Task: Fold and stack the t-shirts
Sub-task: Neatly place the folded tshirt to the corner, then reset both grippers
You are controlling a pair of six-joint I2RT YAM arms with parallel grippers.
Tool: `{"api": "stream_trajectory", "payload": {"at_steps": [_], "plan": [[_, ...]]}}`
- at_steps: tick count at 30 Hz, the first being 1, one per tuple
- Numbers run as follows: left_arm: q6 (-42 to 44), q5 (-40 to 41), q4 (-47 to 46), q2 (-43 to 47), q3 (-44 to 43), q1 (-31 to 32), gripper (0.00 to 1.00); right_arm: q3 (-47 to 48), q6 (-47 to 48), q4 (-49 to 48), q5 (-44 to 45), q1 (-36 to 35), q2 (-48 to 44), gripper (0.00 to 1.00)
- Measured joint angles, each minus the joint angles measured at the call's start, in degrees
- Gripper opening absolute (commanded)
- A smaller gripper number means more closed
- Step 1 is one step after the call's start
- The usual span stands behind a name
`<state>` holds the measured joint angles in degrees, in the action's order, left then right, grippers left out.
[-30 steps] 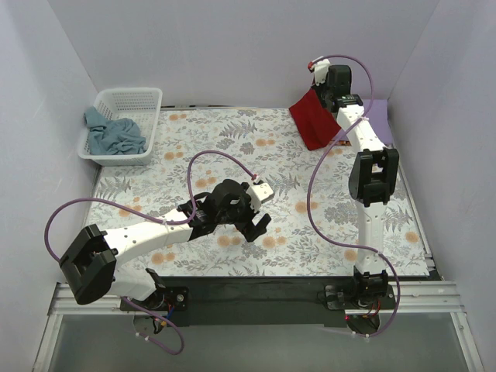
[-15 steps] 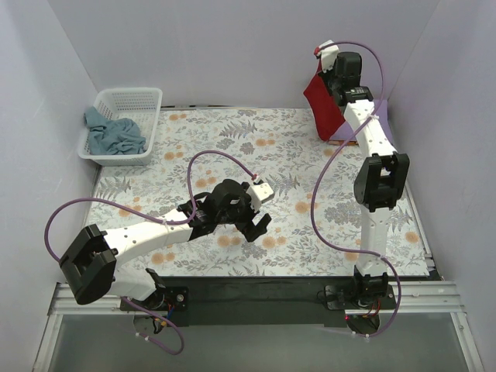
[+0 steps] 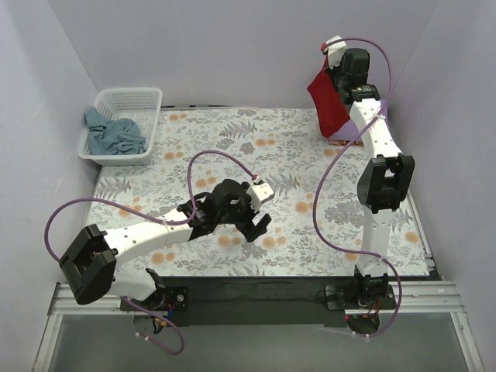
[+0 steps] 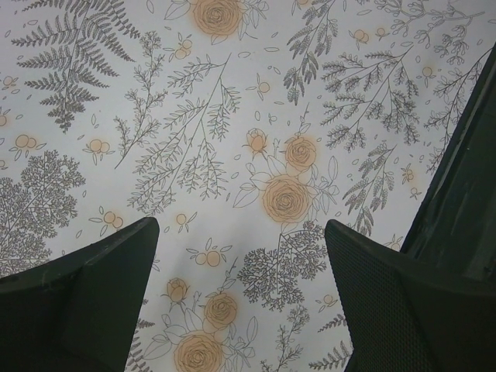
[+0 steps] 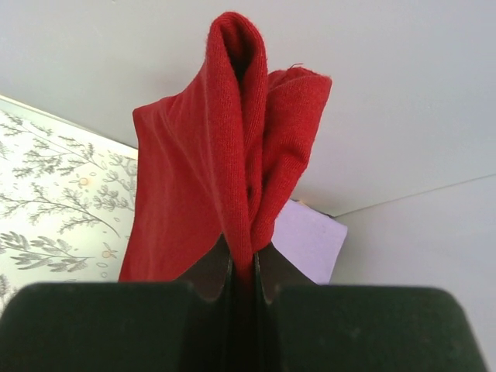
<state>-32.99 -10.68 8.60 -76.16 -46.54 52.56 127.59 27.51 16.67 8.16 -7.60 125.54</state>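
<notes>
Right arm point(image 3: 380, 178): it rises steeply from its base at the near edge of the desk point(image 3: 422, 248), bends at the elbow and reaches to the far right corner, with the wrist held high against the back wall point(image 3: 232, 46).

Right tool point(image 3: 333, 71): the jaws are pressed together on a bunched fold of the deep red t-shirt point(image 3: 328, 105). In the wrist view the fold stands out beyond the right tool point(image 5: 242, 263), and the deep red t-shirt point(image 5: 225, 155) is doubled over itself.

The deep red t-shirt hangs from the pinch and is mostly clear of the desk. Its lower end reaches down to the lavender t-shirt point(image 3: 353, 132); whether the two touch cannot be told. The lavender t-shirt point(image 5: 306, 236) lies flat in the far right corner, just behind and beside the hanging red cloth.

Left arm point(image 3: 139, 232): it is stretched low over the near half of the desk, with the elbow at the near left and the forearm running towards the middle.

Left tool point(image 3: 256, 225): it points down with the jaws spread wide and nothing between them. The wrist view shows the floral cloth point(image 4: 279, 194) under the left tool point(image 4: 240, 229) and, at the right, the dark strip past the desk's near edge.

The blue-grey t-shirt point(image 3: 115, 133) lies crumpled in the white basket point(image 3: 128, 94) at the far left corner, well apart from both tools.
</notes>
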Motion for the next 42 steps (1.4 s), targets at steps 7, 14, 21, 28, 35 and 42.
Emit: {"api": "stream_trajectory", "payload": {"at_steps": [7,14,21,28,35,42], "plan": [[0.76,0.26,0.22,-0.02,-0.31,0.0,0.88,0.02,1.46,-0.61,0.11,2.64,1.07,0.01],[0.83,0.33,0.15,-1.11,-1.62,0.0,0.88,-0.33,3.61,-2.19,0.0,5.27,3.93,0.01],[0.85,0.35,0.33,-2.4,-2.36,0.0,0.88,-0.96,6.32,-5.53,-1.09,7.32,6.1,0.01],[0.98,0.81,0.42,-4.81,-4.02,0.0,0.88,-1.51,8.85,-8.55,-2.43,10.25,7.56,0.54],[-0.15,-0.09,1.7,-6.05,-6.69,-3.28,0.88,-1.7,10.95,-13.14,-0.79,13.7,9.9,0.98],[-6.64,-4.83,2.4,-5.97,-9.14,-12.17,0.88,-5.73,10.23,-12.48,-0.85,15.5,6.14,0.98]]}}
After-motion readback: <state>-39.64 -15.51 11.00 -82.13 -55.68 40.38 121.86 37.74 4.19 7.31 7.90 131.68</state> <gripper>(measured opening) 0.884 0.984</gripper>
